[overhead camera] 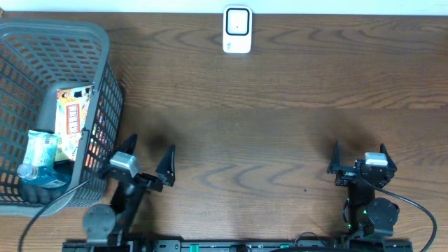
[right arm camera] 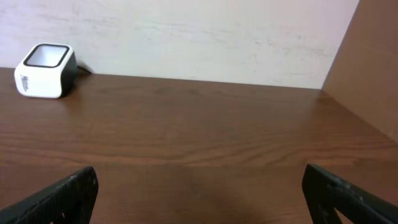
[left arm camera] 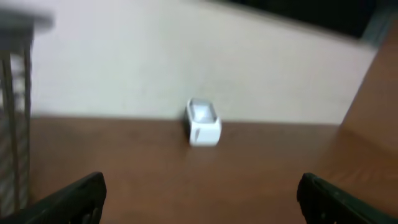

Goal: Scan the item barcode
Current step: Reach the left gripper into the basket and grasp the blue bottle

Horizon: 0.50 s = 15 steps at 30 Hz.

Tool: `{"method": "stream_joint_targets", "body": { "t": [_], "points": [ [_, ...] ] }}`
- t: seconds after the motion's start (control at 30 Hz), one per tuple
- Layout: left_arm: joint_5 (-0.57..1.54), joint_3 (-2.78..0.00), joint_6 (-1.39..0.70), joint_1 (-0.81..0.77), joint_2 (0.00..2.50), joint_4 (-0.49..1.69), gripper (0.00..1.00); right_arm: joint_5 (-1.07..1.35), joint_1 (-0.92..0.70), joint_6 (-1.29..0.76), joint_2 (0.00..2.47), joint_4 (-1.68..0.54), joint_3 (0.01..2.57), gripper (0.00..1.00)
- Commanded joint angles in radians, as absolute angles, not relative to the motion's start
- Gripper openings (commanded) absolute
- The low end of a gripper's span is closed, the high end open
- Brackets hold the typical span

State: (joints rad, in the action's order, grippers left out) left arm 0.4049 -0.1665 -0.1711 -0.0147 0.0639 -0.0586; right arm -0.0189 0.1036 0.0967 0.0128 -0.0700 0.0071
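Dark brown wood-grain counter [overhead camera: 266,133], pale wall [right arm camera: 186,37] along its far edge.

- Small white boxy barcode scanner [overhead camera: 237,29] stands at the far edge, about centre, hard against the wall. Left wrist view shows it straight ahead but blurred [left arm camera: 203,122]. Right wrist view shows it far left [right arm camera: 45,70], with its dark window facing up.
- Grey plastic mesh basket [overhead camera: 63,31] sits at the far left of the counter, running from the far edge to the near one.
- Inside the basket: a flat orange-and-white printed packet [overhead camera: 73,112] leans against the right wall. A clear plastic bottle with a blue-green label [overhead camera: 38,157] lies nearer, in the near left part. No barcode can be made out on either.
- Left hand [overhead camera: 149,150] is raised at the near edge, just right of the basket. Its black fingers are spread wide and nothing is between them [left arm camera: 202,205].
- Right hand [overhead camera: 359,152] is near the right end of the near edge, well apart from the basket and scanner. It is also spread wide and holds nothing [right arm camera: 202,199].
- Bare wood lies between both hands and the scanner.
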Motion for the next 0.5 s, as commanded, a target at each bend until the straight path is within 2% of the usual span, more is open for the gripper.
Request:
{"method": "stream_joint_targets", "body": {
  "t": [0.0, 0.2, 0.33, 0.47],
  "points": [
    [0.434, -0.312, -0.197, -0.01, 0.15, -0.07, 0.98, -0.024, 0.11, 0.11, 0.011, -0.073, 0.006, 0.99],
    [0.409, -0.61, -0.197, -0.01, 0.452, -0.007, 0.98, -0.024, 0.11, 0.11, 0.011, -0.073, 0.006, 0.99],
    [0.285, -0.959, -0.165, -0.01, 0.696, 0.222, 0.98, -0.024, 0.11, 0.11, 0.011, -0.073, 0.006, 0.99],
    [0.283, -1.238, -0.125, -0.01, 0.846, 0.419, 0.98, -0.024, 0.11, 0.11, 0.011, -0.073, 0.006, 0.99]
  ]
}}
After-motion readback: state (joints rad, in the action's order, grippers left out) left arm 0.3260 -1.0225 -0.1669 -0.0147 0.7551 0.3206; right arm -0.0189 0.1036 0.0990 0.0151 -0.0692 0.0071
